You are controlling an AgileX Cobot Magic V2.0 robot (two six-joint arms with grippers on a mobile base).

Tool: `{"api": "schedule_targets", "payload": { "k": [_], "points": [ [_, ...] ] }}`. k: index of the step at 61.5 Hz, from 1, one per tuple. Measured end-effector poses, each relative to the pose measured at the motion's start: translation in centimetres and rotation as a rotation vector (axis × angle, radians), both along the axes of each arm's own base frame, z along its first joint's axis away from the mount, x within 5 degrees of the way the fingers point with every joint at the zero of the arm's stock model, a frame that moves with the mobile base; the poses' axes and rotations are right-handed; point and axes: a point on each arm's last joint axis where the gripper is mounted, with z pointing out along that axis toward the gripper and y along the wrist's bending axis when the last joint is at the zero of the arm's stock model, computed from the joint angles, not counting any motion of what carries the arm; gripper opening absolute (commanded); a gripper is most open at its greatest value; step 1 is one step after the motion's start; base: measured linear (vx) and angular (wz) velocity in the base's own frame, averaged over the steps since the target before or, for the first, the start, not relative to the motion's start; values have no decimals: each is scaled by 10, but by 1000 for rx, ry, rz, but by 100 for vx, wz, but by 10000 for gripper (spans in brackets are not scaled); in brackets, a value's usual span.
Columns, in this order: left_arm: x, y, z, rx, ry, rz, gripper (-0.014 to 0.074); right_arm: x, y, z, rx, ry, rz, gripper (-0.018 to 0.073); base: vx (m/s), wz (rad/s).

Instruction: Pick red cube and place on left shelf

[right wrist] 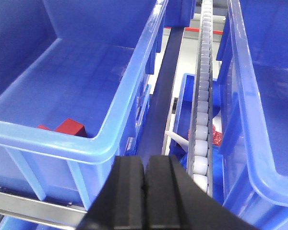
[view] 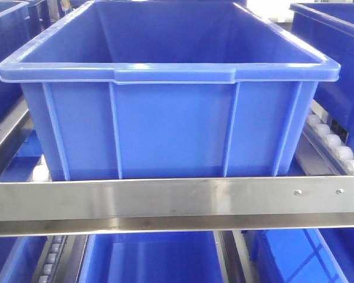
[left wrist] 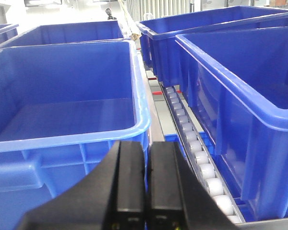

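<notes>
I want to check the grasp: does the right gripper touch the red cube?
Apart. Right wrist view: right gripper is shut outside the crate; red cube lies inside.

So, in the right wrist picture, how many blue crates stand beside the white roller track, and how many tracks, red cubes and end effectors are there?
Blue crates: 2
Roller track: 1
Red cube: 1
End effector: 1
Total: 5

Red cube [right wrist: 70, 127] in crate's near corner, steel roller-track shelf [view: 165, 200]
</notes>
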Motion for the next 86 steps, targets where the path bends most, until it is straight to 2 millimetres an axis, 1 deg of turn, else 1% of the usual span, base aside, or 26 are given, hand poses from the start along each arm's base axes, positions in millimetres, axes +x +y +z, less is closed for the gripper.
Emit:
{"api": "schedule_targets", "payload": {
  "k": [11,16,22,29,39,48,53,62,86],
  "points": [
    [0,0,0,0,0,0,106,-5,-1,4,5,-32,0,60,0,0],
    [0,0,0,0,0,0,106,-12,-4,9,14,-73,-7,60,0,0],
    [0,0,0,0,0,0,106,-25,-9,8,15,-123,-30,60,0,0],
    [0,0,0,0,0,0,106,-40,-17,-6,11,-157,-87,60,0,0],
    [0,0,0,0,0,0,106,-59,-26,-37,9,-189,-167,60,0,0],
    [0,0,0,0,0,0,106,-71,-28,-64,9,-217,-199,60,0,0],
    [0,0,0,0,0,0,106,-75,-29,-74,8,-219,-209,60,0,0],
    [0,0,0,0,0,0,106,-77,-30,-79,5,-195,-223,60,0,0],
    [0,0,0,0,0,0,106,-77,-30,-79,7,-192,-224,60,0,0]
  ]
}}
